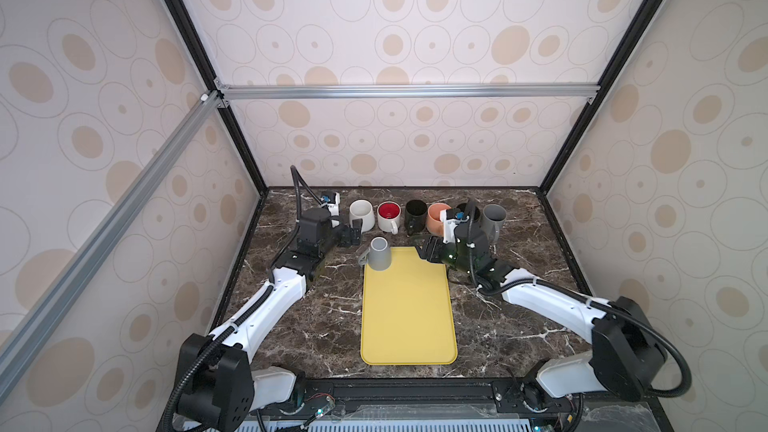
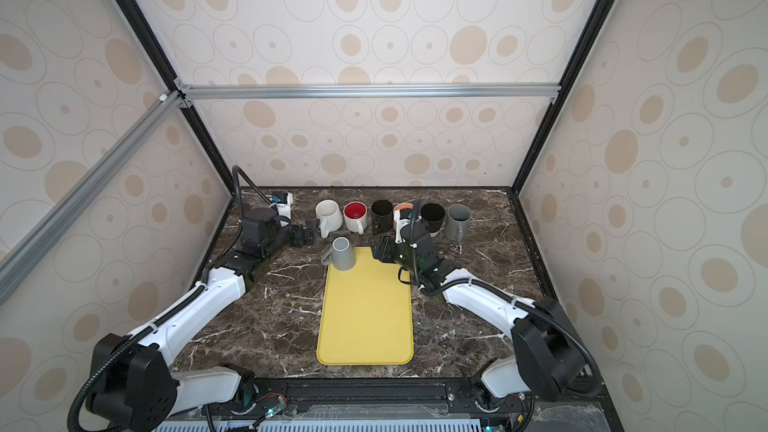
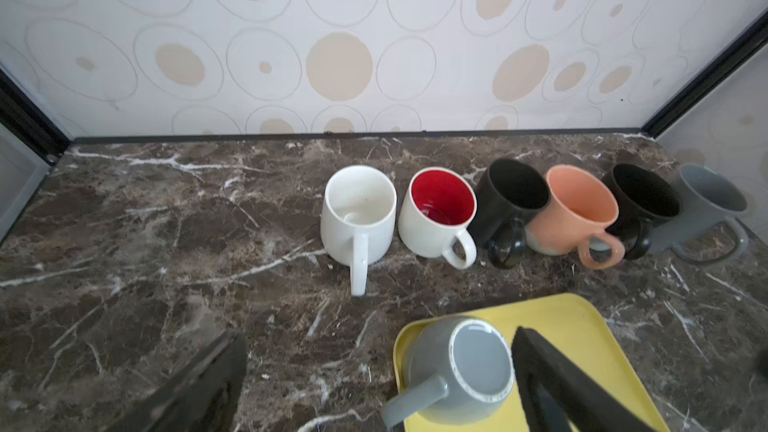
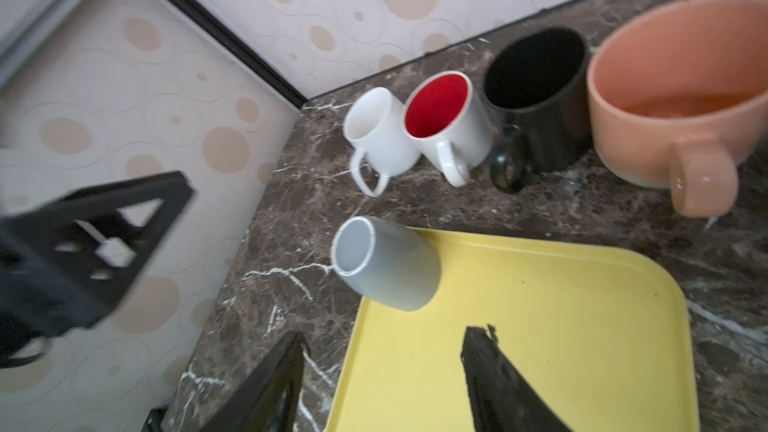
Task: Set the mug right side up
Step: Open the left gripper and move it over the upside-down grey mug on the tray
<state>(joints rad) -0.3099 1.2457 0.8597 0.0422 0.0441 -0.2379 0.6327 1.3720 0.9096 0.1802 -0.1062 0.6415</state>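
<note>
**Item inspected:** the small grey ceramic mug [image 1: 380,257] stands mouth-down, base uppermost, on the far left corner of the flat yellow plastic tray [image 1: 409,317]. Its handle juts past the tray's edge on my left arm's side, over the dark veined marble worktop [image 1: 316,317].

**Left arm:** it stretches forward along the left of the tray, with the wrist bent inward toward the mug. My left gripper [image 1: 352,234] is held well above the mug's height, on its far left side. The jaws are spread wide and clamp nothing. In the left wrist view one finger [image 3: 557,380] only appears alongside the mug's base; it is well above it. The other finger is well clear.

**Right arm:** it reaches in from the right. My right gripper [image 1: 427,251] is raised over the tray's far right corner, pointing toward the mug, with bare tray between them. The jaws are parted and empty.

**Surroundings:** a row of six upright mugs [image 1: 415,211] lines the back of the worktop: white, white with a red inside, black, peach, black, grey.
</note>
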